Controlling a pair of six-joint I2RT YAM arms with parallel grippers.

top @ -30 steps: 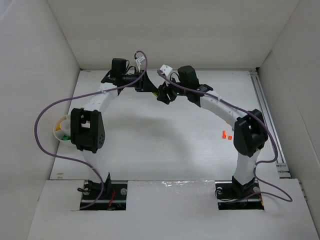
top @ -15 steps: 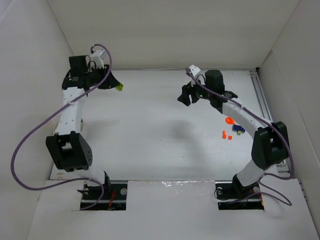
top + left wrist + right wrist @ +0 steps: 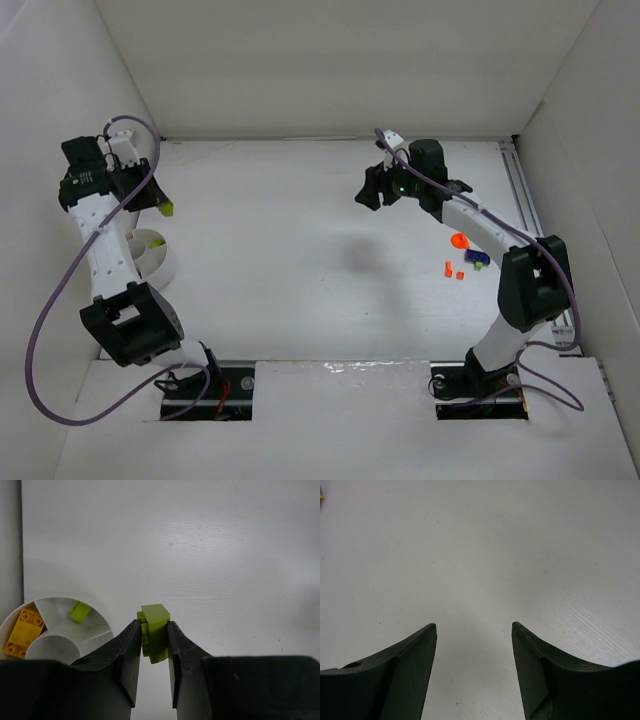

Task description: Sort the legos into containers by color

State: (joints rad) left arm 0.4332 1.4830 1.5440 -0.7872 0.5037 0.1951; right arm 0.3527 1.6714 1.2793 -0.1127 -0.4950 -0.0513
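Note:
My left gripper (image 3: 160, 206) hangs at the far left, shut on a lime-green lego (image 3: 155, 622) that stands upright between its fingers. It hovers just right of a round white divided container (image 3: 96, 638), apart from it. One compartment of that container holds a yellow lego (image 3: 22, 627), and another holds a lime-green lego (image 3: 80, 611). From above the container (image 3: 160, 262) shows beside the left arm. My right gripper (image 3: 372, 190) stands open over bare white floor at the back right, with nothing between its fingers. Loose legos lie under the right arm: orange ones (image 3: 458, 241), (image 3: 450, 267) and a purple one (image 3: 479, 258).
White walls close in the floor on the left, back and right. A metal rail (image 3: 540, 250) runs along the right edge. Purple cables loop off both arms. The right arm's elbow (image 3: 530, 280) stands just right of the loose legos.
The left arm has swung from the back middle to the far left, carrying the green lego. The right arm has pulled back to the right and its jaws have opened wider.

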